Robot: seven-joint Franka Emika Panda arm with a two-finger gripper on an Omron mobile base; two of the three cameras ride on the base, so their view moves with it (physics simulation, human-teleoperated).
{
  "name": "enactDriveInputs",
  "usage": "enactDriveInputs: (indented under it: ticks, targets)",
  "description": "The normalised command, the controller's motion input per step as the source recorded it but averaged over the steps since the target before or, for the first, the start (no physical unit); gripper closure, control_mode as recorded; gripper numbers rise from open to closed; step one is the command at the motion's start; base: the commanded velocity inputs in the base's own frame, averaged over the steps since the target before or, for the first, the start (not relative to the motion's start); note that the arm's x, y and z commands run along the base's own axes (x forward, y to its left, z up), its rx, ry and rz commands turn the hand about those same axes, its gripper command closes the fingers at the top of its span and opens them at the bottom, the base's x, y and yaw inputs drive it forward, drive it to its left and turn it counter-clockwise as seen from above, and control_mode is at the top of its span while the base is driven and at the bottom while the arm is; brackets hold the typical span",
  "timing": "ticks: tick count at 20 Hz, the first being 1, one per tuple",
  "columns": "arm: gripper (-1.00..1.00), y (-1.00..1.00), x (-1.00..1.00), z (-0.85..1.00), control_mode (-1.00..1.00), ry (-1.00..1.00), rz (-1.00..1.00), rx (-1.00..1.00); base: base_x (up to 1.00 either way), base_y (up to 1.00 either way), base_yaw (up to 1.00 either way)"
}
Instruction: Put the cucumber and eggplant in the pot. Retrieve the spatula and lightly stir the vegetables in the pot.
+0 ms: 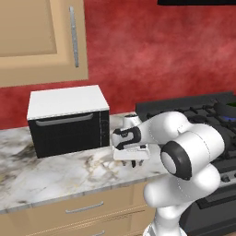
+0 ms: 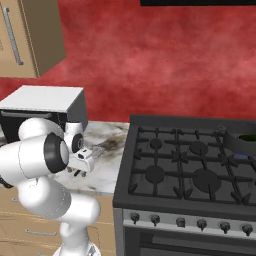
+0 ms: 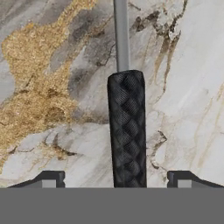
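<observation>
The gripper [image 3: 116, 179] hung low over the marble worktop [image 1: 50, 170], near the middle of the left base view, just right of the black oven [image 1: 69, 120]. In the hand view the spatula [image 3: 126, 127] lay flat on the stone, its dark textured handle running up the centre of the frame and a grey shank carrying on to the top edge. The fingers [image 3: 50, 178] stood wide apart at the bottom corners, one on each side of the handle, gripping nothing; I judged they were lined up that way to close across it. The pot [image 2: 242, 139] sat at the right edge of the right base view, on the stove [image 2: 185, 170], something green inside.
</observation>
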Motion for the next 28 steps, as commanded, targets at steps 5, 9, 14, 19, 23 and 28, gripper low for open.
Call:
enactDriveInputs:
  ticks: [5, 9, 14, 19, 23, 28]
  targets:
    - [-1.00, 0.00, -0.07, -0.02, -1.00, 0.00, 0.00, 0.00, 0.00, 0.00, 0.00]
    - [1.00, 0.00, -0.04, 0.00, -1.00, 0.00, 0.00, 0.00, 0.00, 0.00, 0.00]
    - [1.00, 0.00, -0.03, 0.00, -1.00, 0.00, 0.00, 0.00, 0.00, 0.00, 0.00]
    - [1.00, -0.02, -0.10, 0.00, -1.00, 0.00, 0.00, 0.00, 0.00, 0.00, 0.00]
    - [1.00, -0.12, -0.58, 0.55, -1.00, -0.05, -0.05, 0.05, 0.00, 0.00, 0.00]
    - [1.00, -0.36, -0.44, 1.00, -1.00, -0.13, -0.01, 0.09, 0.00, 0.00, 0.00]
